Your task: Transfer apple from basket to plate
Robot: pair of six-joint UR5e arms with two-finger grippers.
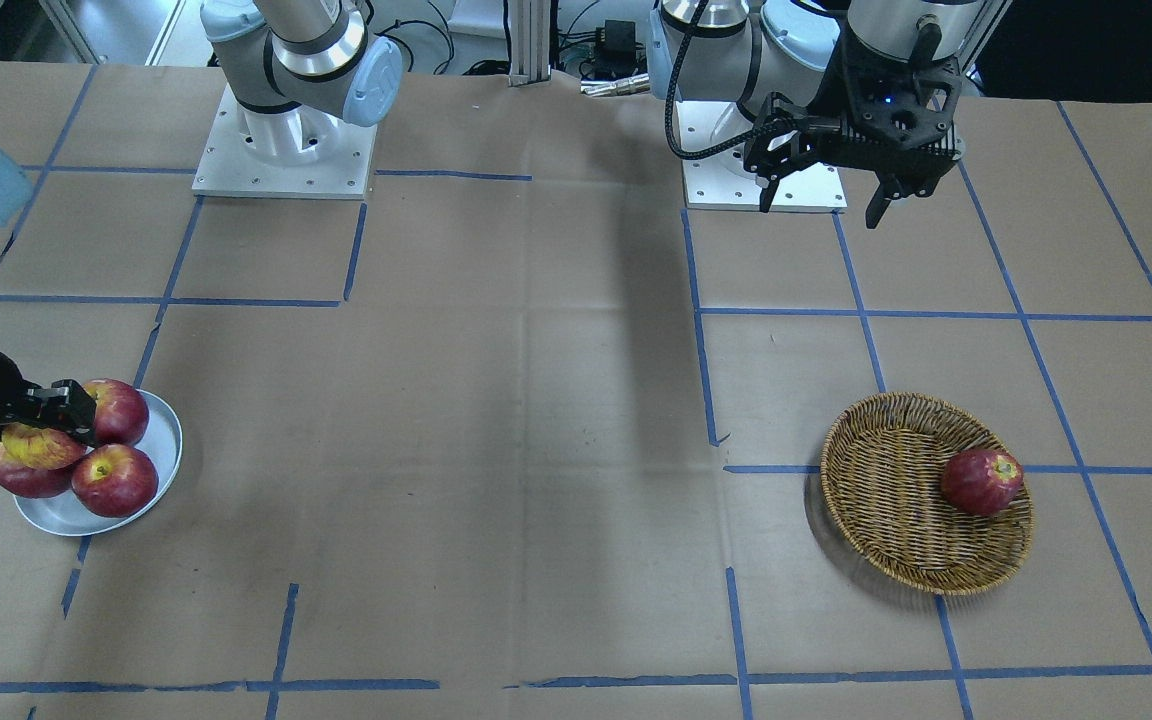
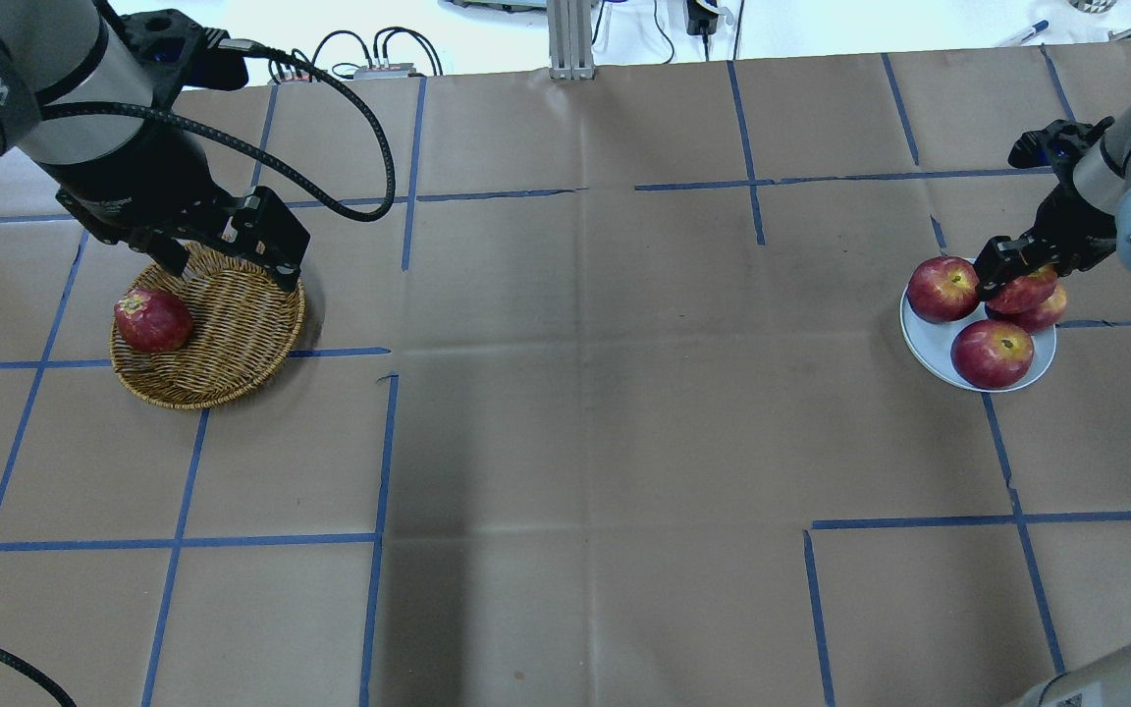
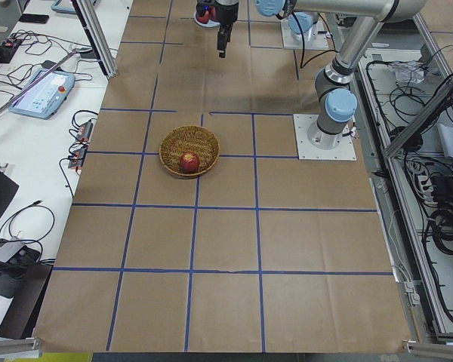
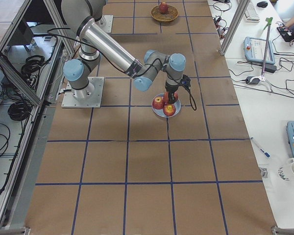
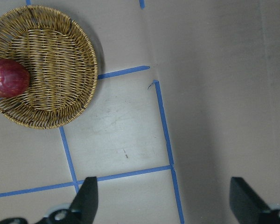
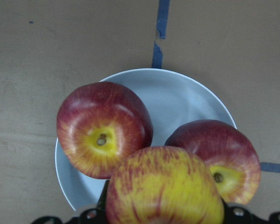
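My right gripper (image 1: 28, 432) is opening to let go of the yellow, red-streaked apple (image 1: 39, 447) over the pale plate (image 1: 164, 450), close above the dark red apples there. In the right wrist view the apple (image 6: 164, 186) fills the bottom, between the fingers, over the plate (image 6: 177, 93). I cannot tell whether it touches the apples below. My left gripper (image 1: 821, 205) is open and empty, high above the table by the wicker basket (image 1: 876, 480). The basket also shows in the left wrist view (image 5: 60, 56).
Three dark red apples lie on the plate, two of them at the front (image 2: 942, 289) (image 2: 991, 353). One dark red apple (image 1: 981, 482) lies in the basket. Brown paper with blue tape lines covers the table. Both arm bases stand at the robot's side.
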